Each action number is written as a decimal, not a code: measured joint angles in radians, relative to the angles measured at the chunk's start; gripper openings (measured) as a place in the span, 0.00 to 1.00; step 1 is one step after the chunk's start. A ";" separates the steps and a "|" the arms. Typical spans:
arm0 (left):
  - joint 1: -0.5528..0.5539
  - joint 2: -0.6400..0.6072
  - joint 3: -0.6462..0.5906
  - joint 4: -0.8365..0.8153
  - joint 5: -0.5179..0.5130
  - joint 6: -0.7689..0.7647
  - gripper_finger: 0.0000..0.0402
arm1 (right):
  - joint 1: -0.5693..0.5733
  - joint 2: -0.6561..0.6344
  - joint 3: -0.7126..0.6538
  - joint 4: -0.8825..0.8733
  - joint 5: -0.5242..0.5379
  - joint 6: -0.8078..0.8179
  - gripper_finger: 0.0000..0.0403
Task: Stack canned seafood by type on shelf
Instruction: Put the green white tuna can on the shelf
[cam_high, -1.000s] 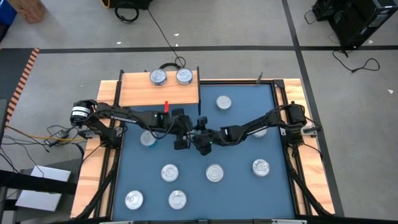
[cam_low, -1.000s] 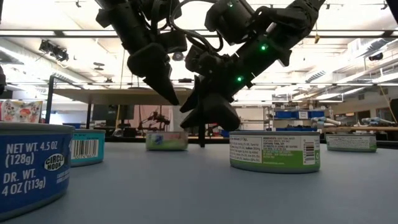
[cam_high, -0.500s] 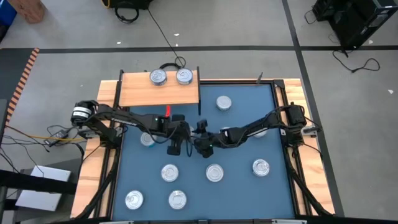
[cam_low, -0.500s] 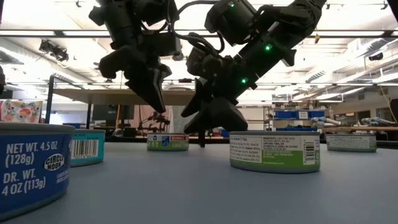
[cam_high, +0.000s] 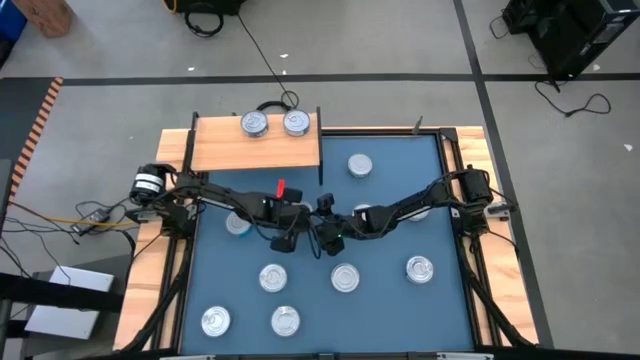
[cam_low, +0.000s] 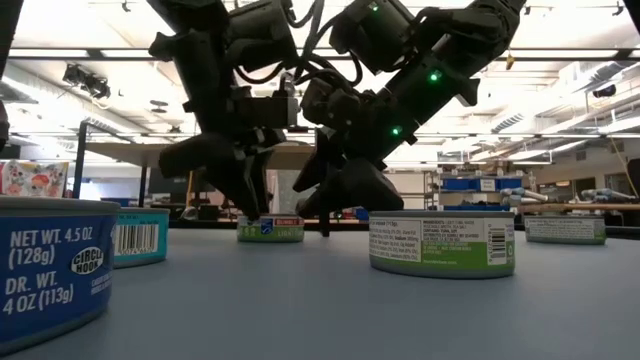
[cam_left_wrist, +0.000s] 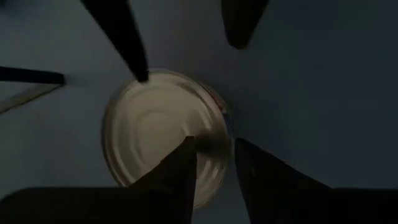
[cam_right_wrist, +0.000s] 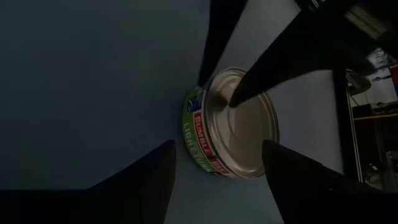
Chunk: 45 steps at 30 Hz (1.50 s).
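A short tin (cam_left_wrist: 155, 124) with a silvery lid and a green and red label (cam_right_wrist: 198, 140) stands on the blue table (cam_high: 385, 315) near its middle. My left gripper (cam_left_wrist: 214, 146) hangs over its lid, pointing steeply down, fingers a little apart. My right gripper (cam_right_wrist: 219, 146) slants down from the table's right, partly open, with the tin just beyond its fingertips. In the high view both grippers (cam_high: 283, 241) (cam_high: 325, 238) hide this tin. The light wooden shelf (cam_high: 225, 150) at the far left carries two tins (cam_high: 254, 123) (cam_high: 295, 122) side by side. My left gripper has its fingertips (cam_right_wrist: 231, 101) right at the tin's lid, coming from above. I cannot tell whether they touch it. My right gripper has a fingertip (cam_left_wrist: 140, 76) right by the tin's rim, and contact there does not show either.
Several more tins stand about the table: one far right of centre (cam_high: 359, 165), one under my left arm (cam_high: 237, 223), others toward the near edge (cam_high: 272, 277) (cam_high: 345, 277) (cam_high: 419, 268). In the low view two big tins (cam_low: 45, 265) (cam_low: 440, 242) stand close in front.
My left gripper has come down toward the tin and a little toward the near edge, rolling as it sank. Its fingers, shut to one point a second ago, now stand apart. The tin has stayed where it was.
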 joint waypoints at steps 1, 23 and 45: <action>0.000 0.003 0.000 0.000 0.002 0.000 0.28 | 0.000 0.000 0.000 0.001 0.000 0.000 0.61; -0.028 0.062 0.044 -0.060 -0.064 0.017 0.00 | 0.007 -0.002 0.001 0.003 0.020 -0.008 0.62; -0.017 -0.063 0.085 -0.083 0.004 -0.076 0.00 | 0.029 -0.004 0.003 0.052 0.065 -0.046 0.71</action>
